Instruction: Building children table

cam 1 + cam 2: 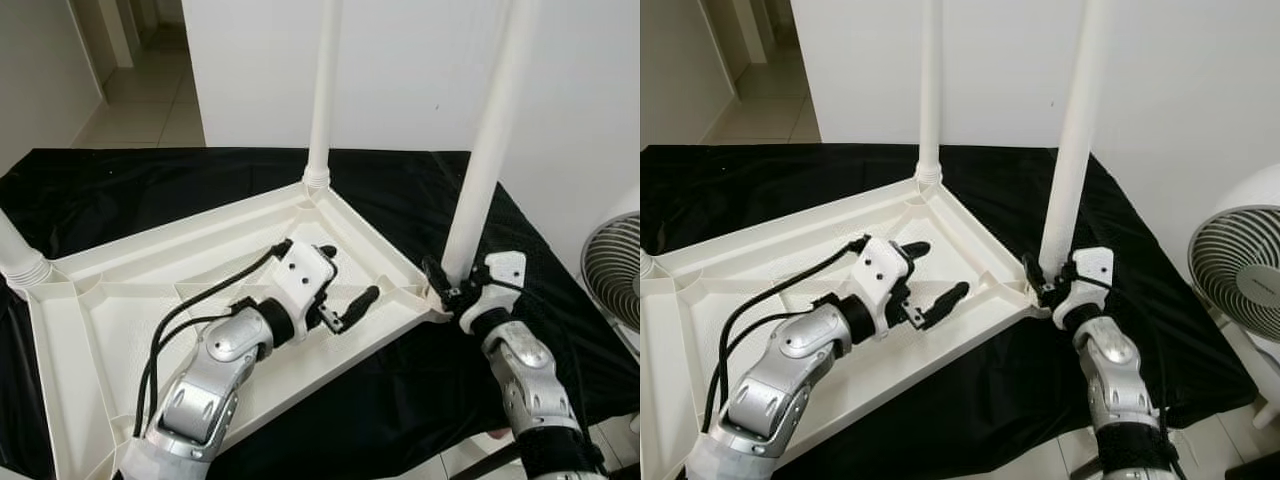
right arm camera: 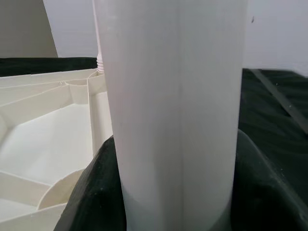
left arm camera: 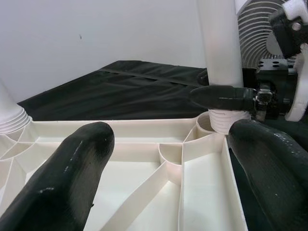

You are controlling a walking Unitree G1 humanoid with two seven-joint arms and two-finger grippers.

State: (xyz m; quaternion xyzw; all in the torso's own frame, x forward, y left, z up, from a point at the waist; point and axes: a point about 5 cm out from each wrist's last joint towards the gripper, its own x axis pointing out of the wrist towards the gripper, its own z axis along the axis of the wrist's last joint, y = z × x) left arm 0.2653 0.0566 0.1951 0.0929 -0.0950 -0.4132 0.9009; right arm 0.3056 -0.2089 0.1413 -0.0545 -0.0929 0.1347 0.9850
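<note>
The white ribbed plastic tabletop [image 1: 120, 300] lay upside down on black cloth [image 1: 420, 370]. The right gripper [image 1: 452, 287] pinched a tall white plastic leg [image 1: 487, 150] (standing upright) at its corner socket; the left gripper [image 1: 345, 285] hovered spread above the ribs.

Head stereo pair looks forward-down over tabletop [image 1: 200, 310]. Right wrist camera tight against leg [image 2: 173, 110]; left wrist camera faces same leg, 1 o'clock.

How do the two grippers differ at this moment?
The left gripper hovers over the upturned tabletop with fingers spread, holding nothing. The right gripper is closed around the corner leg near its base. Both are black-fingered and sit near the same corner.
</note>
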